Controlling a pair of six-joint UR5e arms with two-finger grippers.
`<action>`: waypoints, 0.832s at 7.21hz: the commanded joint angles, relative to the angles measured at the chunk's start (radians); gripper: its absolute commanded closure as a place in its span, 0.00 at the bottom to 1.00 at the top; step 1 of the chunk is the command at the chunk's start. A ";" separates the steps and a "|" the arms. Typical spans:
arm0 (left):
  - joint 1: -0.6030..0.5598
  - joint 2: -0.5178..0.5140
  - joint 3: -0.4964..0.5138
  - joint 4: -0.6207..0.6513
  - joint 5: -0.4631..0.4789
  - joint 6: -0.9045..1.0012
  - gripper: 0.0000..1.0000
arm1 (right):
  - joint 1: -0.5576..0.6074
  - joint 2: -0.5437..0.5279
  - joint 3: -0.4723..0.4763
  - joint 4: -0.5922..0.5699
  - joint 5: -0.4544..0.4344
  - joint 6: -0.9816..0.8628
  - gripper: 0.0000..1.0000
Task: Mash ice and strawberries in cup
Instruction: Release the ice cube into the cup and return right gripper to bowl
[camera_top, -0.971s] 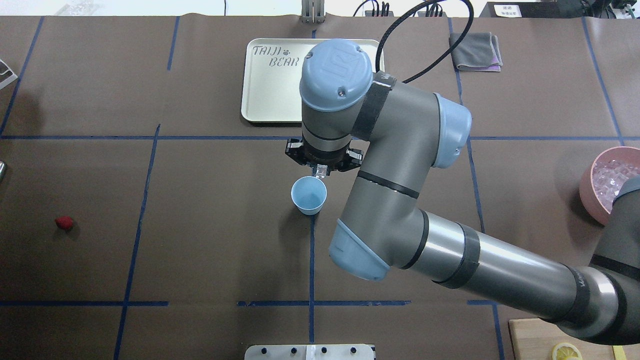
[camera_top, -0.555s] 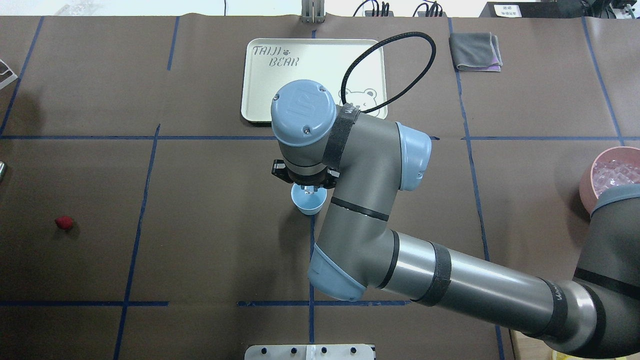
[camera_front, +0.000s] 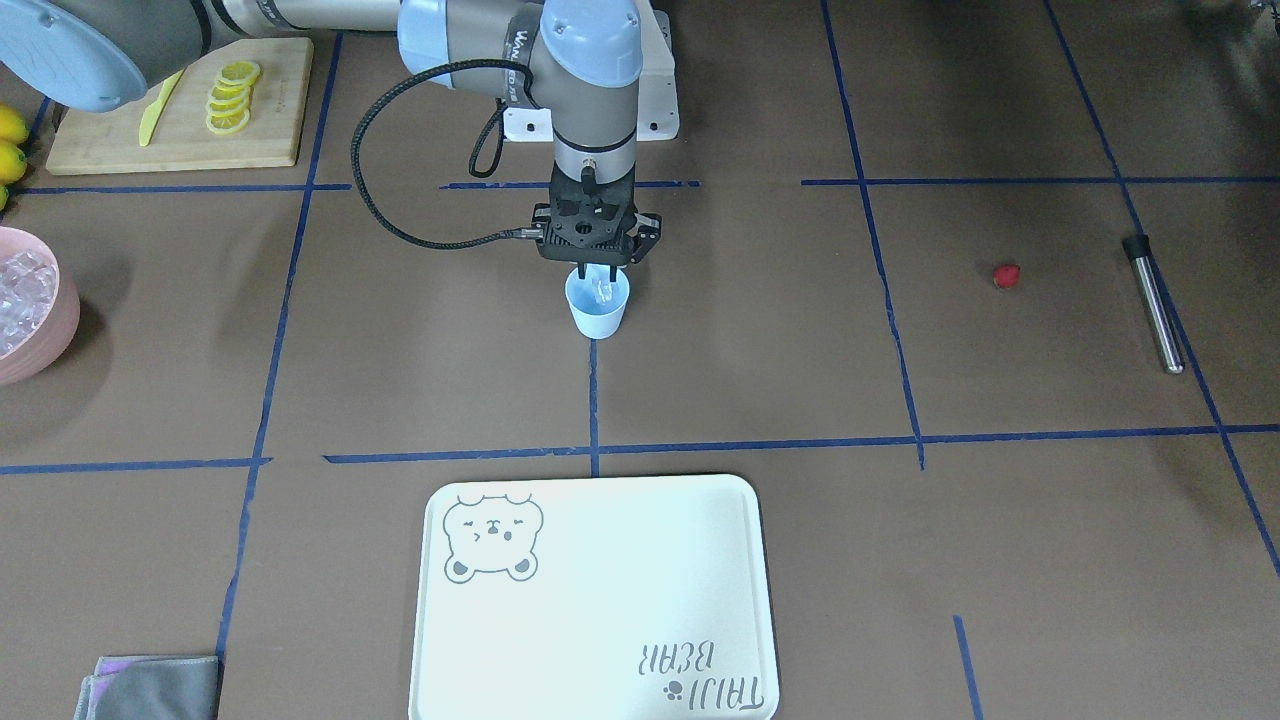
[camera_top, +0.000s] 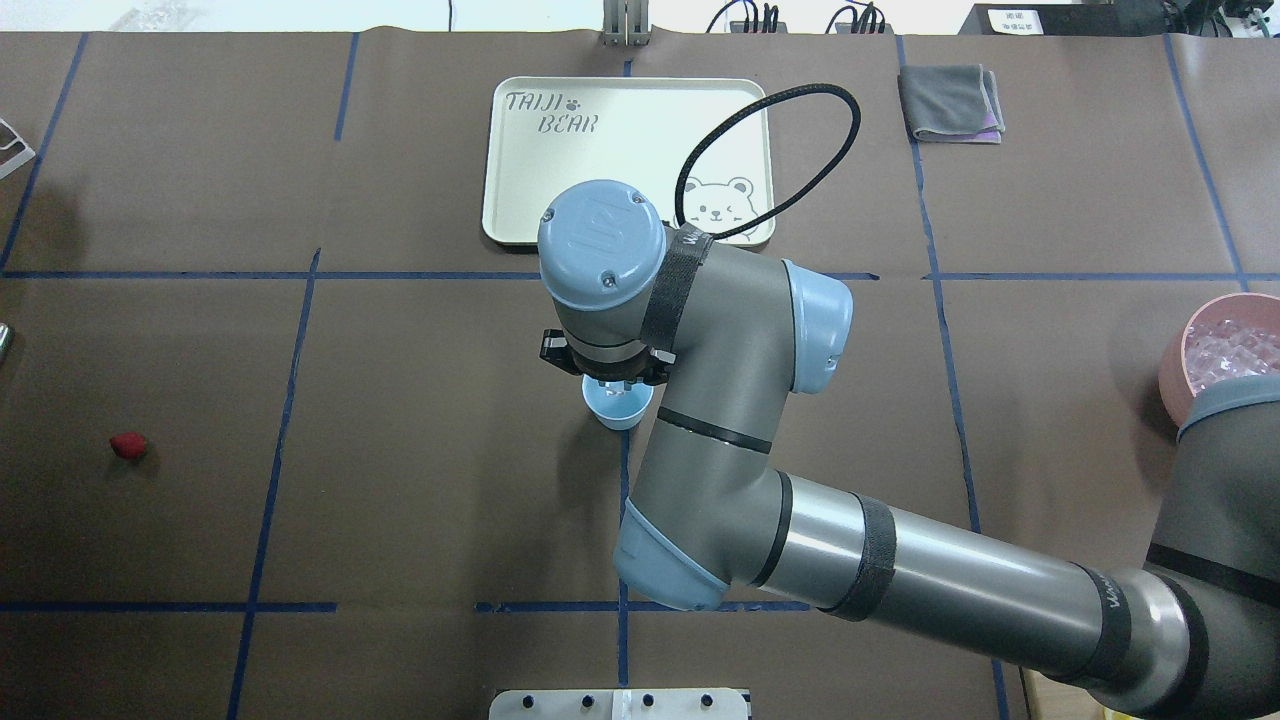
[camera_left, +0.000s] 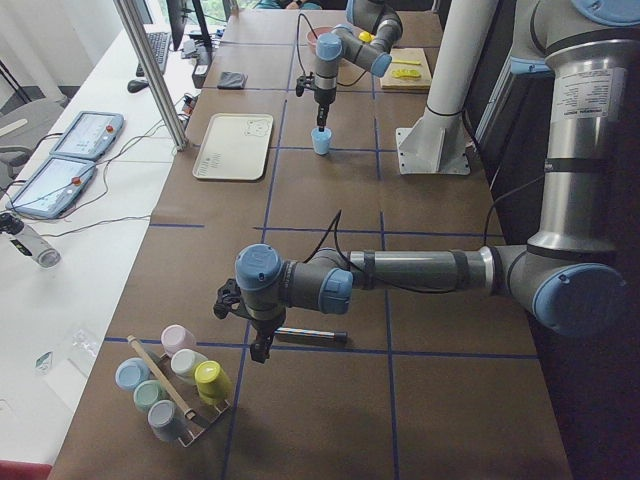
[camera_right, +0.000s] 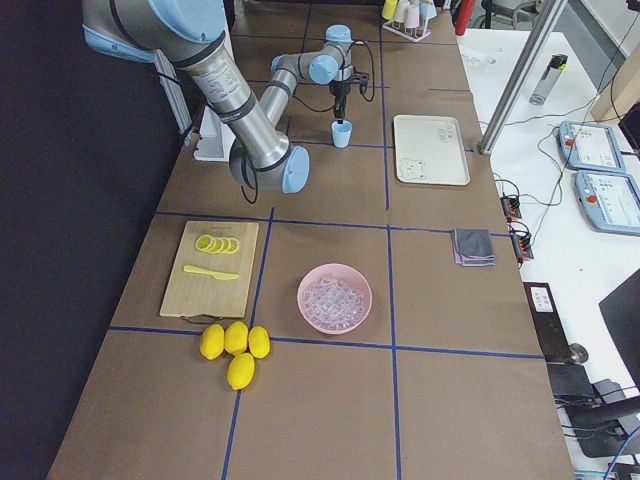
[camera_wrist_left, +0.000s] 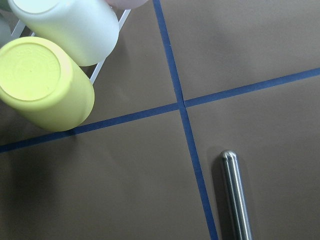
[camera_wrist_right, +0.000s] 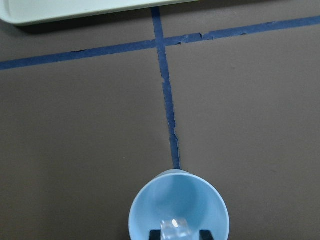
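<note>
Ice (camera_wrist_right: 175, 229) just let go by right gripper (camera_front: 598, 280) at cup (camera_front: 597, 318) mouth | strawberry (camera_front: 1006, 276) well apart | left gripper (camera_left: 261, 346) jaws: cannot tell

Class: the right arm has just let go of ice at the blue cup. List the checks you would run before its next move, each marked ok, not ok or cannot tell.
1. Ice cube let go by the right tool: ok.
2. Tool lined up over the mouth of the cup: ok.
3. Cup upright: ok.
4. Room in the cup below the cube: ok, the inside looks bare in the wrist view.
5. Strawberry in the cup: not ok, it lies far from the cup, near the steel rod.
6. Left tool ready to take the rod: cannot tell, its fingers show clearly in no view.
</note>
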 joint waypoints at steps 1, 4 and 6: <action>0.001 0.000 0.000 0.000 0.001 0.000 0.00 | -0.001 0.002 0.002 0.001 0.000 0.003 0.01; 0.002 0.000 0.000 0.000 0.001 0.000 0.00 | 0.107 -0.055 0.085 -0.006 0.094 -0.070 0.01; 0.002 0.000 0.002 0.000 0.001 0.002 0.00 | 0.232 -0.269 0.280 -0.006 0.210 -0.262 0.01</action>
